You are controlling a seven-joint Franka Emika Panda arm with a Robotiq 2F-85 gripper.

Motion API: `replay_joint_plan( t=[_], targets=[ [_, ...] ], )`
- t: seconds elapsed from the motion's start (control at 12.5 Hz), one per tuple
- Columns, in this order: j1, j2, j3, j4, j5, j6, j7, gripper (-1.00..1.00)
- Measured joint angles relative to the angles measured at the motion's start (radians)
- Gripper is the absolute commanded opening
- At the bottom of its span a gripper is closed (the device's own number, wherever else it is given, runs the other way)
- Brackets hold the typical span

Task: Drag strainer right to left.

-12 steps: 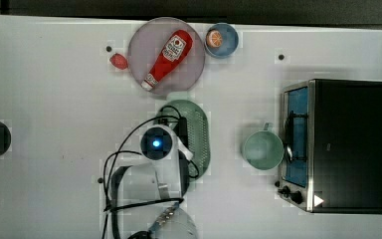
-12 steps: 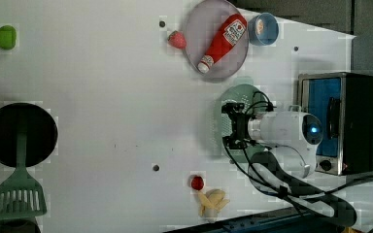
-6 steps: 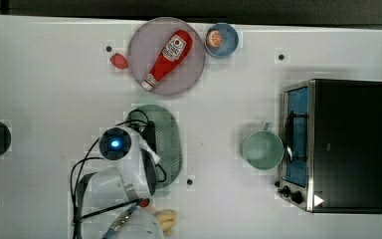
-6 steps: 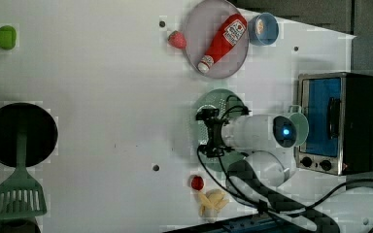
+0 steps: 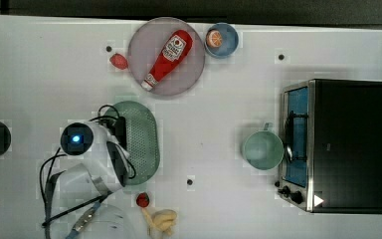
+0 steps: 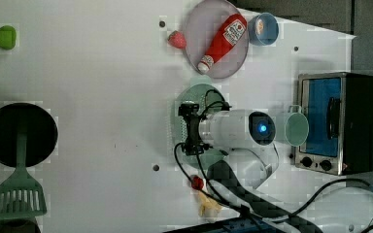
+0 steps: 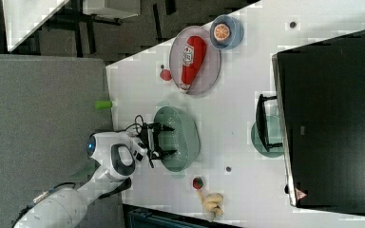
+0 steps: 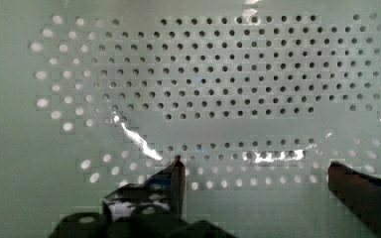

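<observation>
My gripper [image 7: 167, 140], spread wide inside the strainer [image 5: 142, 142], grips nothing. The strainer has slid left, now at seven o'clock from the plate [image 5: 191, 69]; the drag looks nearly done.

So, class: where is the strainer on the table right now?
In the top view the strainer lies left of centre, just below the plate holding the ketchup bottle, with the cup well off to the top view's right.
</observation>
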Motion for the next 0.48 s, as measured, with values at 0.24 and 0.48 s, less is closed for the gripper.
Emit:
replay_joint_plan(
  t=[0.24, 0.48],
  targets=[
    [0.03, 0.057, 0.029, 0.092, 0.015, -0.01, 0.037, 1.0],
    [0.09, 0.065, 0.021, 0.094, 0.063, -0.026, 0.063, 1.0]
  ],
)
